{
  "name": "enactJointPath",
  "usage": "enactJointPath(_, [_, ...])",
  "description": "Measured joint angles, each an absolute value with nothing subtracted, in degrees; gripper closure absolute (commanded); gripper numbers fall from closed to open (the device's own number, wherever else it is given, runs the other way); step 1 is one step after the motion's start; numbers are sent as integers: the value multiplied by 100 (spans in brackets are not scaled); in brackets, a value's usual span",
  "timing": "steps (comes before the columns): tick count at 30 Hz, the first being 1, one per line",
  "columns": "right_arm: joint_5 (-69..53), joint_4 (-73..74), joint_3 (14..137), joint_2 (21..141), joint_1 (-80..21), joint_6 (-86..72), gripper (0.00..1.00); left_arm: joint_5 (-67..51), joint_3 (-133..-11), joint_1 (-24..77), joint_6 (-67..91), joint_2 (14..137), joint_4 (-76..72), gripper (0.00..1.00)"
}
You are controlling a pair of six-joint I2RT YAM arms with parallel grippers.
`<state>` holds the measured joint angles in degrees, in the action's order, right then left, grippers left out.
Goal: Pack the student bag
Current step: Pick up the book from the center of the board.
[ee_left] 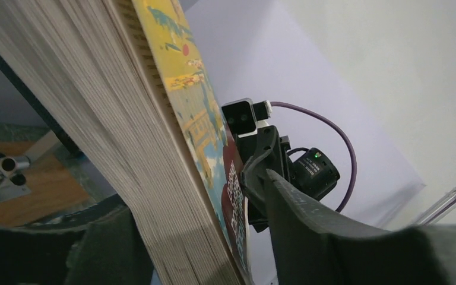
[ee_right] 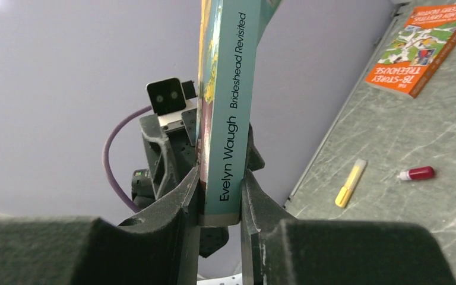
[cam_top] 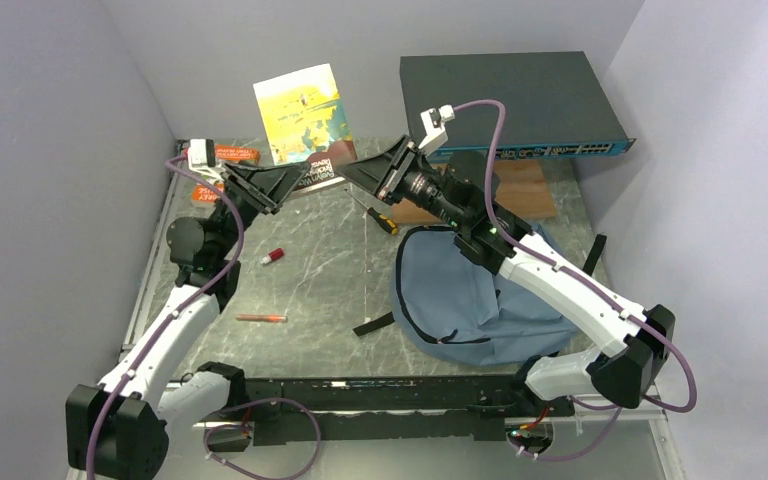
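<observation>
Fabric of the student bag (cam_top: 460, 300) lay slumped at near right, under my right arm. Both arms stretched far and inward, meeting mid-table. My right gripper (ee_right: 221, 184) pinched the upright book (ee_right: 231, 89) by its spine. My left gripper (ee_left: 196, 249) straddled its pages; whether it pressed them, I couldn't tell.

book (ee_right: 228, 119): paper; the cover is smooth and shiny, the page edges are dull and lined
student bag (cam_top: 460, 290): soft blue-grey cloth, dull, a bit crumpled
table (cam_top: 330, 290): looks like grey stone with pale veins, smooth, faint shine
board (cam_top: 530, 190) at the table's far edge: brown wood, dull
box (cam_top: 505, 95): dark metal, smooth, dull
orange book (ee_right: 421, 47): paper, shiny cover
</observation>
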<state>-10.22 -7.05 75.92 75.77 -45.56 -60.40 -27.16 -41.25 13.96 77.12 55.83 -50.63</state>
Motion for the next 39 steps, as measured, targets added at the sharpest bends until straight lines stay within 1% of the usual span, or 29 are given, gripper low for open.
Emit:
enactJointPath(2, [-910,-624,7594,7577,-4589,-5924,100,-2731,-4084,1396,7797,5719,-5172,55])
enactJointPath(3, [-899,-593,7601,7577,-4598,-5861,95,-2735,-4049,1393,7819,5758,-5207,59])
enactJointPath(5, [-893,-530,7612,7577,-4606,-5669,74,-2770,-3990,1376,7828,5793,-5245,73])
enactJointPath(6, [-893,-482,7616,7577,-4609,-5535,64,-2829,-3979,1358,7830,5793,-5245,79])
enactJointPath(8, [-919,-384,7616,7577,-4606,-5212,39,-2989,-3979,1282,7808,5767,-5247,89])
enactJointPath(9, [-947,-283,7616,7564,-4606,-5011,29,-3168,-3979,1212,7765,5747,-5249,93])
enactJointPath(10, [-982,-217,7616,7550,-4606,-4831,23,-3371,-3977,1127,7697,5714,-5240,98])
enactJointPath(11, [-1063,-128,7616,7520,-4604,-4541,19,-3546,-3972,1048,7679,5684,-5227,100])
enactJointPath(14, [-1409,235,7644,7343,-4534,-3857,7,-4206,-3964,779,7590,5645,-5253,100])
enactJointPath(16, [-1712,412,7738,7260,-4407,-3588,3,-4646,-3962,683,7588,5653,-5339,100])
enactJointPath(19, [-2303,567,7920,7168,-4084,-3312,1,-5369,-3955,661,7752,5723,-5808,100])
enactJointPath(23, [-3140,764,8143,7177,-3673,-3168,1,-6246,-3955,661,8276,5889,-6952,100])
enactJointPath(27, [-3887,814,8333,7321,-3533,-3173,5,-6897,-3970,661,8899,6075,-7874,100])
enactJointPath(32, [-4650,692,8337,7417,-3540,-3310,21,-7408,-4108,661,9596,6366,-8326,100])
enactJointPath(34, [-4873,602,8337,7450,-3540,-3424,30,-7485,-4150,661,9793,6440,-8377,100])
enactJointPath(37, [-5146,338,8322,7507,-3509,-3664,37,-7564,-4206,652,9974,6458,-8455,100])
enactJointPath(38, [-5188,263,8307,7518,-3511,-3739,43,-7588,-4222,655,9996,6455,-8493,100])
enactJointPath(39, [-5234,148,8274,7526,-3514,-3811,53,-7616,-4233,663,10018,6442,-8521,100])
